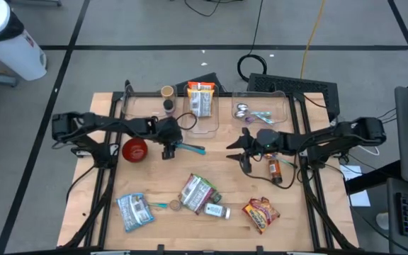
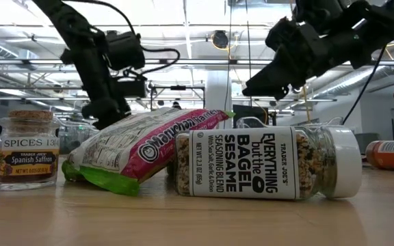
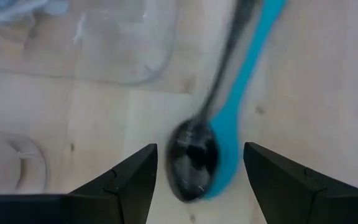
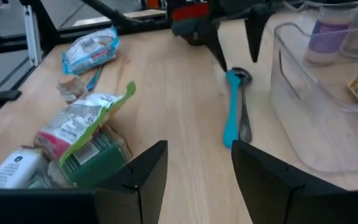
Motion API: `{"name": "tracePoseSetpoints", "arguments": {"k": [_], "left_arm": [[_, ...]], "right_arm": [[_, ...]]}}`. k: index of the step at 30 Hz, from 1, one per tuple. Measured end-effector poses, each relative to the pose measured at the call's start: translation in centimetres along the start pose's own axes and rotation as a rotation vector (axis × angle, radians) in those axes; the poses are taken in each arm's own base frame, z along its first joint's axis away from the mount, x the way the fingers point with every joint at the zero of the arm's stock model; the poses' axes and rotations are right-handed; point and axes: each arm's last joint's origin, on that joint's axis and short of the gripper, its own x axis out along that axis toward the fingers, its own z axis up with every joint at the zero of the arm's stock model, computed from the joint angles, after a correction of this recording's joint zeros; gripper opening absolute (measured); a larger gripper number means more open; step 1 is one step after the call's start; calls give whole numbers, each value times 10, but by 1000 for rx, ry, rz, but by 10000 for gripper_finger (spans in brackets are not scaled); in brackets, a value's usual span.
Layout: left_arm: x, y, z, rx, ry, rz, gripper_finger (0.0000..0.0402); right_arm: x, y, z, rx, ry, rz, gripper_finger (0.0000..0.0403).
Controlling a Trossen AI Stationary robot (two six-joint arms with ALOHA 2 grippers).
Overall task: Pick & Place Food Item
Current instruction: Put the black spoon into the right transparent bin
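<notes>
Blue plastic spoon (image 1: 192,148): centre of frame, beside dark metal spoon (image 3: 194,158), long axis left-right
Left gripper (image 1: 168,154): open, empty, over the spoons' left ends
Right gripper (image 1: 247,167): open, empty

The left gripper (image 3: 197,180) hangs over the wooden table (image 3: 104,112) with its 2 fingers (image 3: 129,183) spread. Between them lie a dark metal spoon (image 3: 194,165) and a blue spoon (image 3: 238,118), side by side. A clear bin (image 3: 117,43) sits beyond.
</notes>
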Motion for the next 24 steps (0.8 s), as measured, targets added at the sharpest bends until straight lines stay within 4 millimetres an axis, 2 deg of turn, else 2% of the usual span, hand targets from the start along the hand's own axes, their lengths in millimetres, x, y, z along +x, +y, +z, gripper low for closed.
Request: {"name": "tracePoseSetpoints", "arguments": {"k": [10,15,19,24], "left_arm": [[24,16,-4,-80,15,-47,248],[24,18,-8,-121,41,-84,239],[23,17,-10,-129,60,-92,202],[23,11,-9,-119,62,-116,133]], "right_arm": [[1,-1,0,-70,-4,-3,174],[1,-1,-1,-80,3,-5,174],[1,-1,-1,-89,1,-4,174],[1,-2,-1,-102,1,-24,174]]}}
